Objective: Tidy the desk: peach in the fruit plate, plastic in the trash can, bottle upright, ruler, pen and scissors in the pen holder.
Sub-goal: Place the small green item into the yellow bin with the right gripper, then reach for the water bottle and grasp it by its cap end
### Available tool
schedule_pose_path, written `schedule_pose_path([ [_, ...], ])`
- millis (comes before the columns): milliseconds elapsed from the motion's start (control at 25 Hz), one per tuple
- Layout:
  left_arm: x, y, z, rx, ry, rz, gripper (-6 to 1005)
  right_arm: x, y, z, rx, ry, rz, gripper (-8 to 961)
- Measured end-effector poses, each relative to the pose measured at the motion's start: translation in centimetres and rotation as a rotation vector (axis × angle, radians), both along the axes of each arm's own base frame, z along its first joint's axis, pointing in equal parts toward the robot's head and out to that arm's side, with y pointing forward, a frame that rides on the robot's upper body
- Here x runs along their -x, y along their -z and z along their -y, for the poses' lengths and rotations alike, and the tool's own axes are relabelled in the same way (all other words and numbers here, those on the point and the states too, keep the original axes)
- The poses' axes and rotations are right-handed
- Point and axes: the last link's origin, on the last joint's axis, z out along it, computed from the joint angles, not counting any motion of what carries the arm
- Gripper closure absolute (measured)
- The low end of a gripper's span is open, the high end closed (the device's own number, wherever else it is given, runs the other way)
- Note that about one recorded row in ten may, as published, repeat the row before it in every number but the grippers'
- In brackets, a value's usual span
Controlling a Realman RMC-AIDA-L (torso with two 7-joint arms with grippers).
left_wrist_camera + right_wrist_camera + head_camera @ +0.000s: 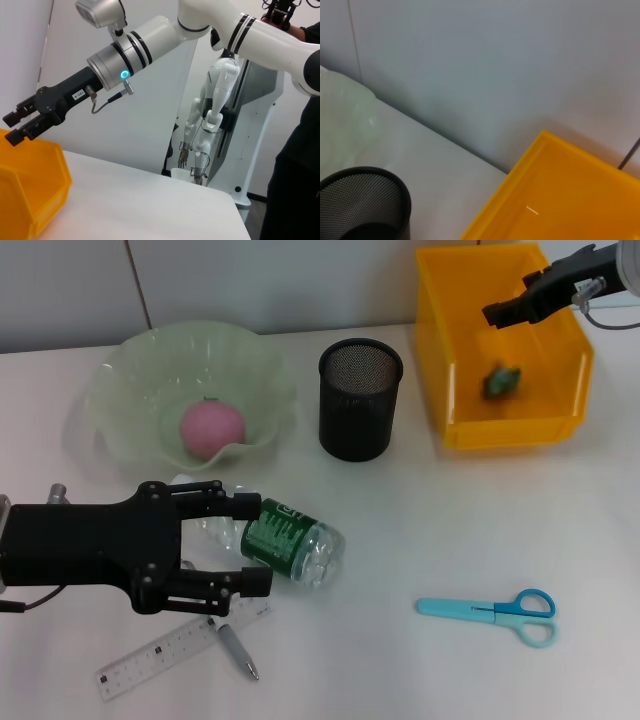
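Head view: the left gripper (pixel 258 545) hovers well above the white table (pixel 430 530) at about 8 o'clock, fingers (pixel 245 507) spread wide w/ both over the bottle (pixel 293 541). The bottle lies on its side, green label up, base pointing toward 4 o'clock. Whether the fingers actually touch it cannot be told.

The right gripper (pixel 497 312) hangs over the yellow trash can (pixel 565 390) at 1 o'clock; its fingers (pixel 17 116) sit a small gap apart & hold nothing. A blurred green piece of plastic (pixel 502 380) is inside the can, below the gripper.

The peach (pixel 211 429) sits in the pale green fruit plate (pixel 120 405) at 10 o'clock. The black mesh pen holder (pixel 359 400) stands upright between plate & can, near centre-top.

The ruler (pixel 170 648) lies flat at 7 o'clock, under the left gripper; the pen (pixel 237 649) lies beside its end, tip toward 5 o'clock. The blue scissors (pixel 492 612) lie closed at 4 o'clock, well apart from the rest, handles pointing toward 3 o'clock.
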Motion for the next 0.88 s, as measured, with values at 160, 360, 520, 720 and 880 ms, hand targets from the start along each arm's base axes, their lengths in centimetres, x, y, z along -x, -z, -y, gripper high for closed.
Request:
schedule_pose_path([
  [160,0.1,-0.1,0.0,-0.001,-0.001,-0.001,161,0.1,0.0,-0.1,-0.011,-0.005,-0.003,345],
  [360,0.1,-0.1,0.0,-0.003,-0.002,-0.002,161,0.6,-0.8,0.5,-0.052,-0.044,-0.076,144],
  [520,0.2,-0.2,0.0,-0.003,-0.003,-0.003,161,1.4,-2.2,1.8,-0.075,-0.092,-0.165,148],
  [720,0.2,-0.2,0.0,-0.002,-0.004,-0.003,161,2.3,-3.3,5.6,-0.017,-0.199,-0.329,149],
  [880,0.2,-0.1,0.1,-0.001,-0.004,-0.002,161,1.4,-3.4,8.6,0.071,-0.244,-0.417,149],
])
